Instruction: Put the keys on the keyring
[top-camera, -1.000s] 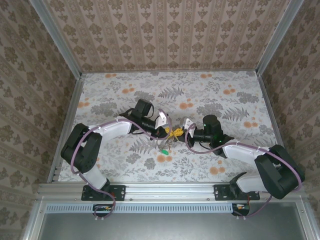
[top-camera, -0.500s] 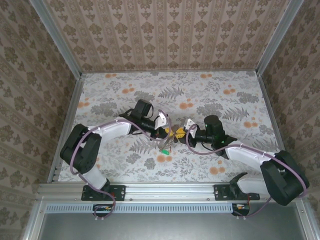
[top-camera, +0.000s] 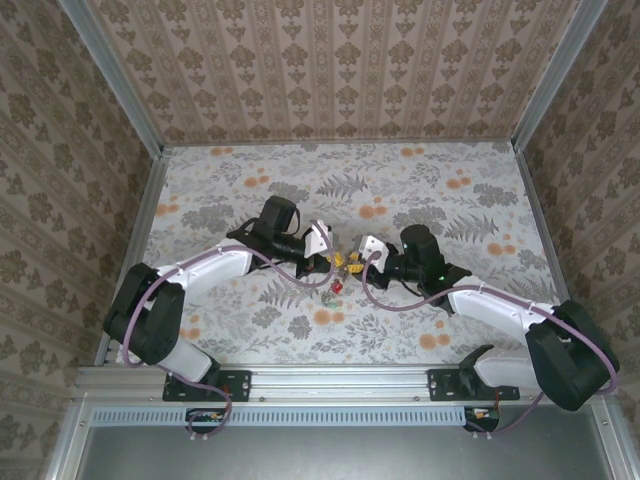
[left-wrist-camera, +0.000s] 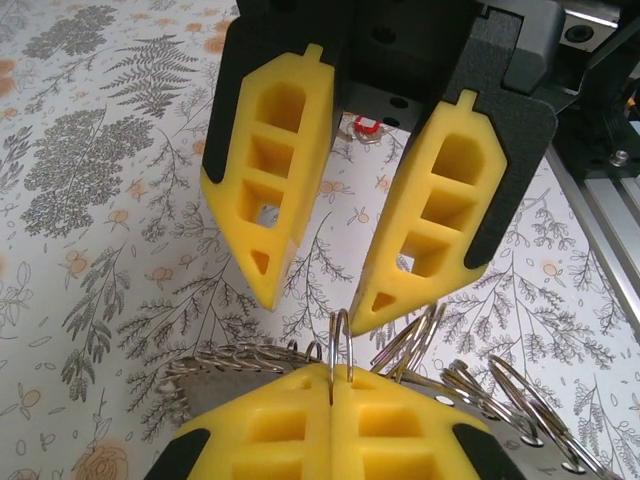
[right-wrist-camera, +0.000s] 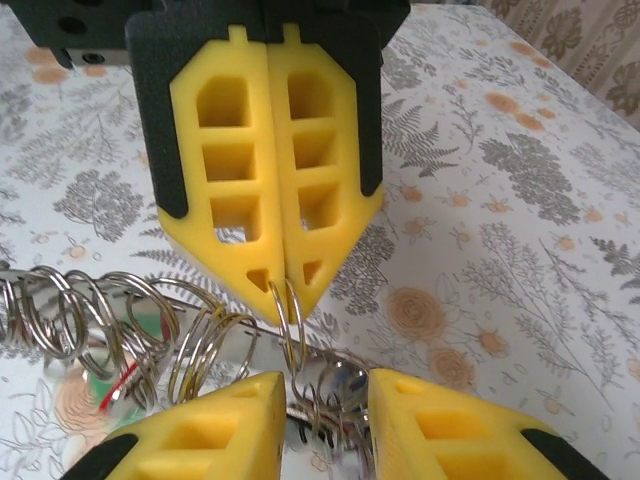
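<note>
Two grippers meet nose to nose over a floral-print tabletop (left-wrist-camera: 110, 160). The left gripper (left-wrist-camera: 332, 385) has its moulded yellow fingers, cut through with open cells and backed by black shells, pressed together. It is clamped on the keyring (left-wrist-camera: 340, 345), a thin double-wound silvery wire loop standing upright out of its tips. The right gripper (left-wrist-camera: 320, 305) faces it with its wedge-shaped fingers apart. The top of the keyring rises into the gap just below those tips, and whether it touches either finger cannot be told. More bright wire loops (left-wrist-camera: 530, 405) fan out on both sides of the left gripper's tips, above a dull grey flat piece (left-wrist-camera: 205, 392) cut off by the frame; how they join is not clear. The right wrist camera shows the closed fingers pointing down at the keyring, which runs on between the right gripper's own parted fingers. Through the loops beside them a green key head (right-wrist-camera: 95, 388) and a streak of red appear, blurred. The left wrist camera shows a red-headed key (left-wrist-camera: 368, 127) on the tabletop beyond the right gripper, half hidden by its body. From above, the keys (top-camera: 335, 288) are red and green specks just on the near side of the two grippers, and the wire is too fine to see.
</note>
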